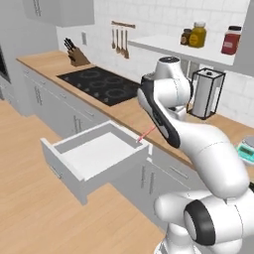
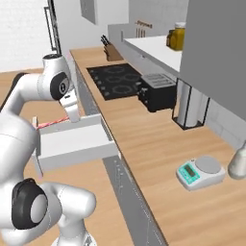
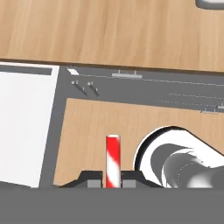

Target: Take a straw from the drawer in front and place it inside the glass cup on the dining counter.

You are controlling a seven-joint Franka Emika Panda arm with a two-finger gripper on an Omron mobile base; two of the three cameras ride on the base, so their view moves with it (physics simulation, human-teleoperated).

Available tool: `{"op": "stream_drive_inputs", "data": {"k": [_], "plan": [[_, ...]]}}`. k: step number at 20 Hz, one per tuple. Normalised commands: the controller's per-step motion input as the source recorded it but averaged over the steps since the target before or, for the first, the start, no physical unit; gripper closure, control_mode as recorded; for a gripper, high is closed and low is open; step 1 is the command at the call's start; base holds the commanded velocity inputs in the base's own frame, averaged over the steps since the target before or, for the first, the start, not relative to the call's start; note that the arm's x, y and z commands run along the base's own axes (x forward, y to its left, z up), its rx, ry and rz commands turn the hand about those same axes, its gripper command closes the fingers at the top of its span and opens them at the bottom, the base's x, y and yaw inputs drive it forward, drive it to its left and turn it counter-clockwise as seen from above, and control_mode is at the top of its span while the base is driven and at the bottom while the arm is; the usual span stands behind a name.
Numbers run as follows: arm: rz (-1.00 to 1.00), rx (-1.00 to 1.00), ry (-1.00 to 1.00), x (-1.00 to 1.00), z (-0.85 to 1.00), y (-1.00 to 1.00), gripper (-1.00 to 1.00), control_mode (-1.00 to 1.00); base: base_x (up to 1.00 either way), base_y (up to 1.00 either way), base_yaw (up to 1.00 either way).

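End effector [image 3: 112, 183] at the lower centre of the hand view, pinching the red-and-white straw [image 3: 112, 159] between its fingers. In the left base view the straw [image 1: 147, 133] appears mid-frame, above the right rear corner of the open drawer [image 1: 94, 158]; its white interior lies at centre left.

Glossy red-and-white striped straw [image 3: 113, 161], matt white-lined drawer [image 1: 94, 158], smooth light-wood counter [image 2: 158, 139].
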Motion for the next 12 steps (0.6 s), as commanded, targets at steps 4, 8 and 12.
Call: {"op": "stream_drive_inputs", "data": {"k": [4, 8, 12], "plan": [[0.00, 0.00, 0.00, 0.00, 0.00, 0.00, 1.00, 1.00, -0.74, 0.25, 0.41], [0.00, 0.00, 0.00, 0.00, 0.00, 0.00, 1.00, 1.00, -0.30, 0.44, 0.84], [0.00, 0.00, 0.00, 0.00, 0.00, 0.00, 1.00, 1.00, -0.22, 0.38, 0.93]]}}
